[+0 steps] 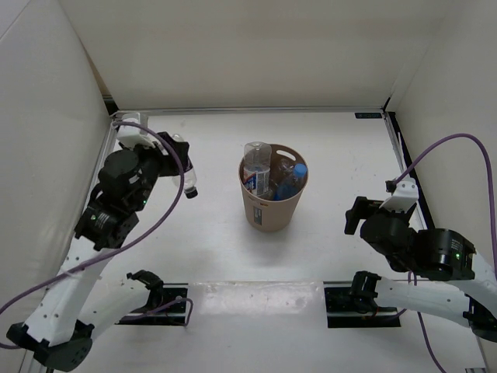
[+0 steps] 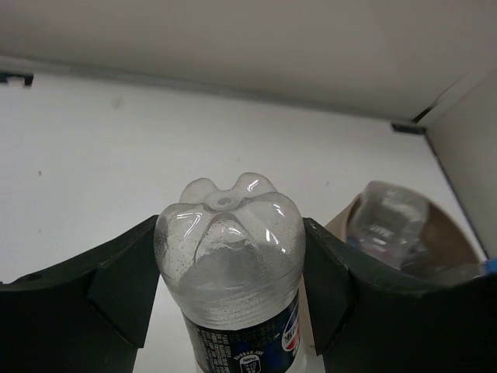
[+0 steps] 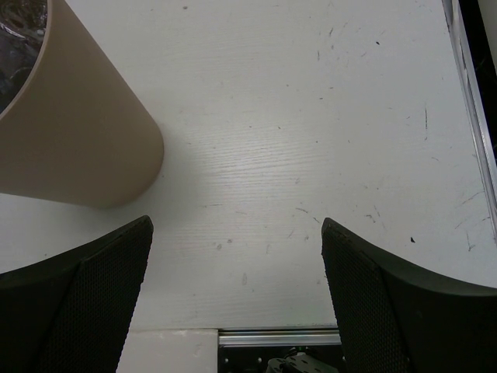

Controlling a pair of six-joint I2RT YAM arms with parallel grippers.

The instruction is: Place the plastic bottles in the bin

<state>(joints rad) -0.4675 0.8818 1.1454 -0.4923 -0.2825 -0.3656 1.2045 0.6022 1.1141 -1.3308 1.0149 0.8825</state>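
Left arm sits closest under the overhead lens. Left gripper (image 1: 180,155) has its fingers pinching the dark-labelled bottle (image 1: 186,177) just below its base, cap end hanging down. In the left wrist view the petalled clear base faces the lens, with a dark finger (image 2: 109,287) pressed against each side. The bottle appears lifted off the tabletop (image 1: 194,249), out to the left of the bin and apart from it.

Right arm: right gripper (image 3: 236,227) has its fingers spread wide, with nothing between them but bare tabletop. It sits well above the tabletop, right of the bin, not touching it.

Bin (image 1: 268,214): tan, upright, mid-tabletop. Inside it are a tall clear bottle (image 1: 255,165) standing at the left and a blue-capped bottle (image 1: 292,183) leaning at the right. There may be a third clear bottle behind them, but they are packed too tightly to count.

Progress, as judged: most of the job is done. No loose bottle shows on the tabletop. What remains is to carry the held bottle right, over the rim, and drop it in.
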